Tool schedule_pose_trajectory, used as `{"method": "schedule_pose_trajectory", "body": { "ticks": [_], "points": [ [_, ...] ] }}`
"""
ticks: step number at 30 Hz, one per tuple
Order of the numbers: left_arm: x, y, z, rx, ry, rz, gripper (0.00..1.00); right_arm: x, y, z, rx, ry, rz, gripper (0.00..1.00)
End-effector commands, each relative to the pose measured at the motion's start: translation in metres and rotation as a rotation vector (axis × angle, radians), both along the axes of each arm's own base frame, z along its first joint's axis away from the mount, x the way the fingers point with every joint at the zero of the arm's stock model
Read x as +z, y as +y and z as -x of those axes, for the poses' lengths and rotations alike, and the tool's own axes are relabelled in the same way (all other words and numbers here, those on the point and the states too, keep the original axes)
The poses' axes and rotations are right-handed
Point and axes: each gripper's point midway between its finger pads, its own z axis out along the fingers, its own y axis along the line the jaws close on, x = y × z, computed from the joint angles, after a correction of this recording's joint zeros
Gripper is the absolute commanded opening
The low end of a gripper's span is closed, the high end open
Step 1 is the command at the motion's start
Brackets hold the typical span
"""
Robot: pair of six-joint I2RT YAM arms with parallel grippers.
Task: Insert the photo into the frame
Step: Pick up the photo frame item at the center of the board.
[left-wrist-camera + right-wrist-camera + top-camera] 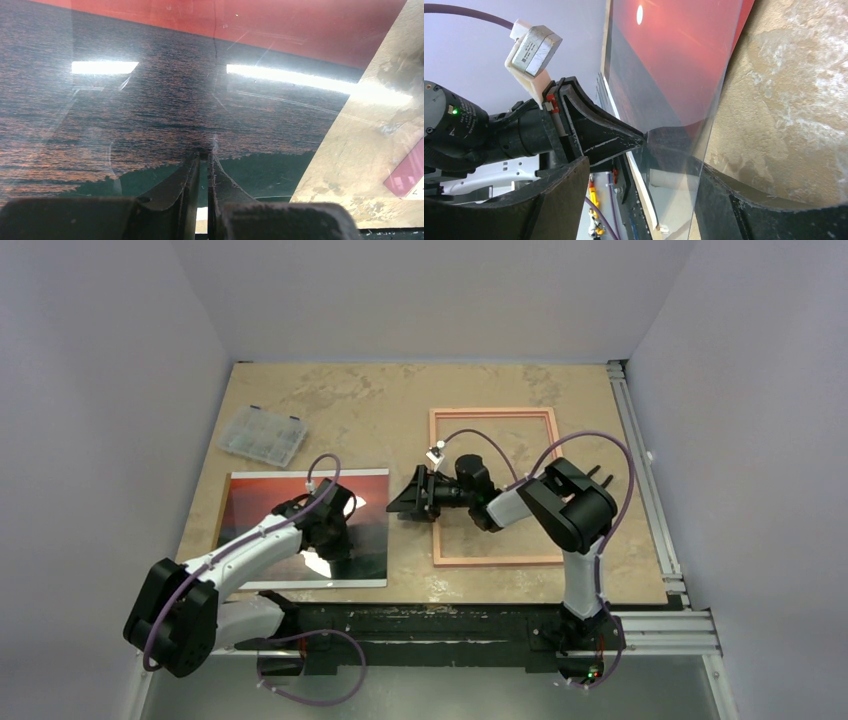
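The photo (270, 515), a red sunset over dark sea, lies flat on the table's left half. My left gripper (338, 540) is shut, its tips (204, 154) pressed down on the glossy dark sea (150, 110) near the photo's right edge. The pinkish wooden frame (492, 412) lies flat to the right, and its corner (407, 172) shows in the left wrist view. My right gripper (403, 502) reaches left from over the frame, low at the photo's right edge. It stands open (641, 172), with the edge of a thin clear sheet (716, 100) between its fingers. The sunset (664, 45) shows beyond.
A clear plastic compartment box (262, 435) sits at the back left. A metal rail (640, 470) runs along the table's right edge and grey walls close in three sides. Bare marble-patterned tabletop (380, 400) lies behind the photo and the frame.
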Motion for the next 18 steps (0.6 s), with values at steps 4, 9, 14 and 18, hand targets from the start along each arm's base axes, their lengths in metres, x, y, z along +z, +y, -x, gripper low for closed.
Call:
{"method": "schedule_pose_trajectory", "body": {
  "ticks": [4,9,14,18],
  "points": [
    [-0.005,-0.004,0.004,-0.011,0.001,0.024,0.10,-0.047,0.002,0.028,0.062,0.111,0.133,0.60],
    [0.002,-0.008,0.002,-0.018,-0.025,0.047,0.14,-0.050,0.001,0.029,0.060,0.117,0.143,0.43],
    [0.021,-0.013,-0.003,-0.031,-0.101,0.095,0.23,-0.041,0.002,0.028,0.068,0.095,0.150,0.12],
    [0.046,-0.019,-0.007,-0.056,-0.188,0.157,0.36,-0.029,0.000,0.026,0.076,0.052,0.168,0.03]
  ]
}}
